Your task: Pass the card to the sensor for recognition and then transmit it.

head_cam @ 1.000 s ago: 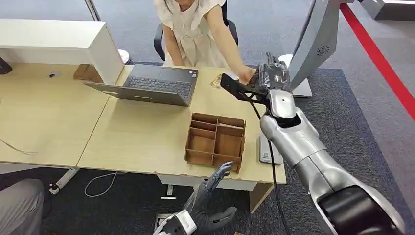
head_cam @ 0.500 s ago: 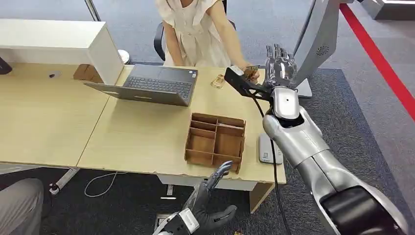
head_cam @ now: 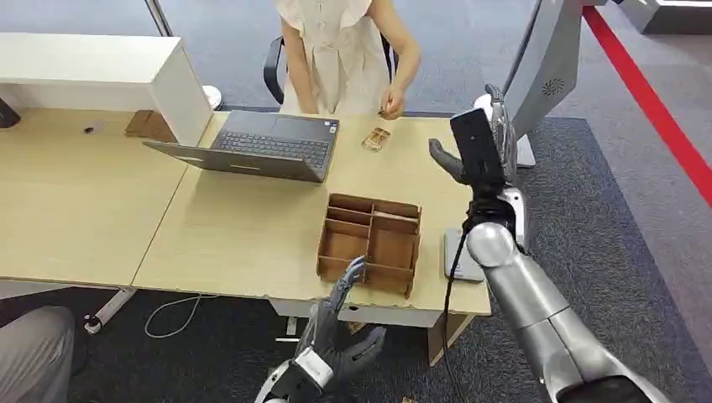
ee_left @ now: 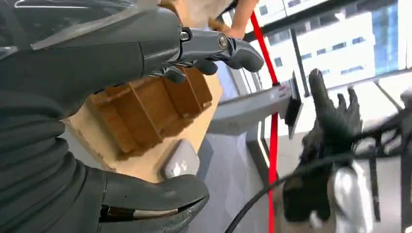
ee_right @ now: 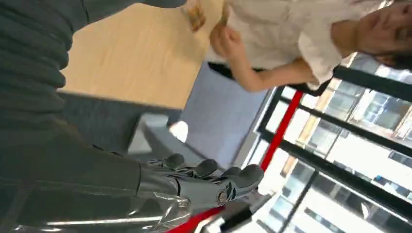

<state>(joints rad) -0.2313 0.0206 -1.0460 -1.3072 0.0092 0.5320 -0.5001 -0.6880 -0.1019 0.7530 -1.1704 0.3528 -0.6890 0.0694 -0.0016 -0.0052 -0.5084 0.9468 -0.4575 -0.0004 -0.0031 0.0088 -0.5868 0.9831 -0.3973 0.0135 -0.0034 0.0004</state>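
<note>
A person seated behind the desk holds a small brownish card (head_cam: 385, 112) in one hand (head_cam: 392, 102), drawn back toward the body. My right hand (head_cam: 502, 138) is raised upright over the desk's right end, fingers spread and nothing in it; the right wrist view shows its fingers (ee_right: 214, 182) straight and bare. The grey flat sensor (head_cam: 460, 256) lies on the desk's right edge, below that arm. My left hand (head_cam: 336, 340) is held open above the desk's front edge, close to the wooden divider box (head_cam: 369, 243).
An open laptop (head_cam: 264, 144) sits mid-desk, with a small wooden piece (head_cam: 375, 138) beside it. A white cabinet (head_cam: 101, 71) stands at the back left. A grey machine column (head_cam: 546, 67) rises to the right of the desk (head_cam: 235, 235), and a red floor line (head_cam: 655, 109) runs beyond it.
The person took the card from my right hand and pulled it back. My right hand stayed open, drew back from the person and turned upright. My left hand shifted slightly left.
</note>
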